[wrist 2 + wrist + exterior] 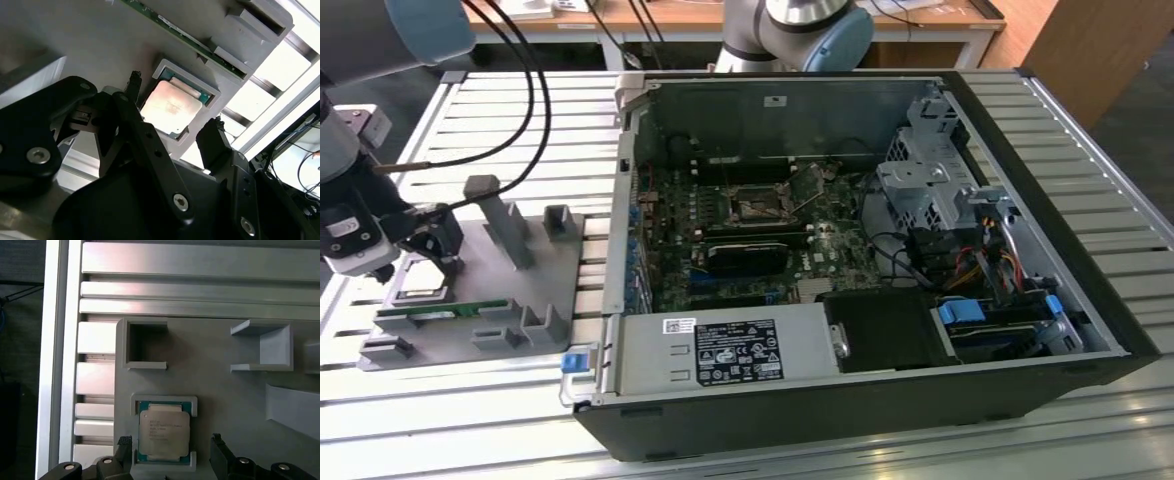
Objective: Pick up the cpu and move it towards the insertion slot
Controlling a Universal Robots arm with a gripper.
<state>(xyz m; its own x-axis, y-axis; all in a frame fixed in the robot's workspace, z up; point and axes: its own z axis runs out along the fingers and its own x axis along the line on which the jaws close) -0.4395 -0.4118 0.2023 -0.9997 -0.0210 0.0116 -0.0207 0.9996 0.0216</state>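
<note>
The cpu is a flat silvery square chip lying in a grey plastic recess of the fixture plate. In the exterior view the cpu sits at the left, outside the computer case. My gripper hangs just above it, open, with one black finger on each side of the chip and a gap to both. The second wrist view shows the same: the cpu lies between the spread fingers of the gripper. The insertion slot is on the motherboard inside the case, far from the gripper.
A long green memory stick lies on the grey fixture just in front of the chip. Upright grey posts rise from the fixture. The open black computer case fills the middle, with its wall between fixture and motherboard.
</note>
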